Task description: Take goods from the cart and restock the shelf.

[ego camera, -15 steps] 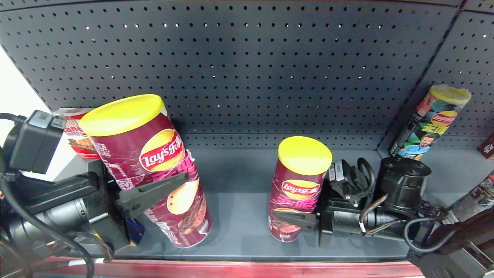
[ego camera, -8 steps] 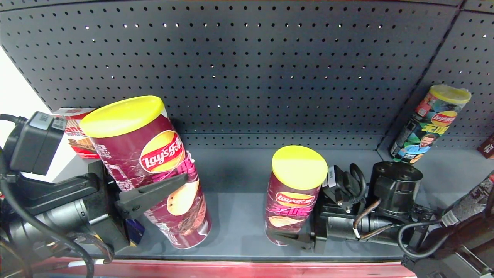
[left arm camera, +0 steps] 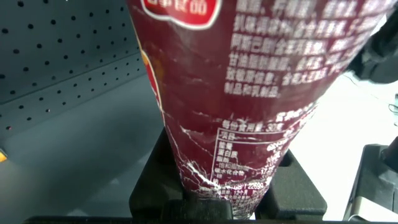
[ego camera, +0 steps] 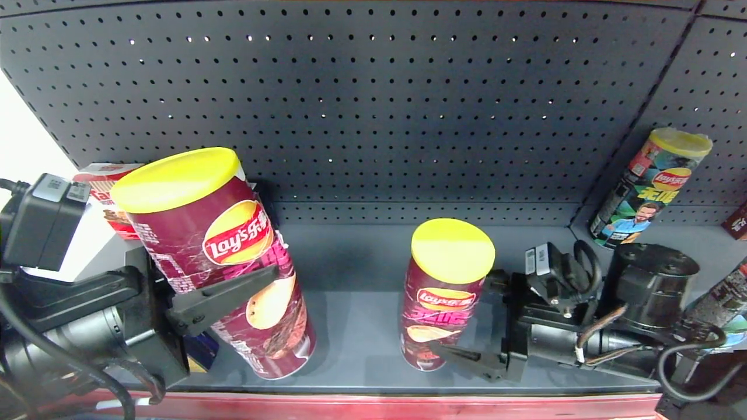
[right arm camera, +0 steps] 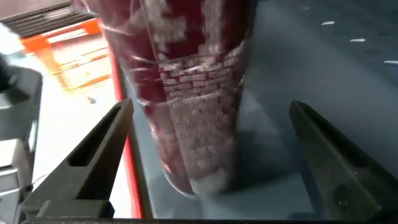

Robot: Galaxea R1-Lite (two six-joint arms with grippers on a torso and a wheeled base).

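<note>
At the far left of the dark grey metal shelf [ego camera: 362, 274], a red-and-white cardboard box [ego camera: 108, 198] sits near the perforated grey back panel [ego camera: 373, 105]. Just in front of it, the left pincer [ego camera: 233, 286] is clamped on a large maroon cylindrical crisp can with a yellow plastic lid [ego camera: 216, 245]. The can is tilted, lid leaning left, with its base low at the shelf's front; whether it touches the shelf I cannot tell. In the middle a smaller maroon can with a yellow lid [ego camera: 443, 303] stands upright on the shelf. The right pincer [ego camera: 467, 318] is spread wide around its lower part, and the right wrist view shows gaps on both sides. Well to the right, a multicoloured can with a yellow lid [ego camera: 648, 186] stands by the panel.
</note>
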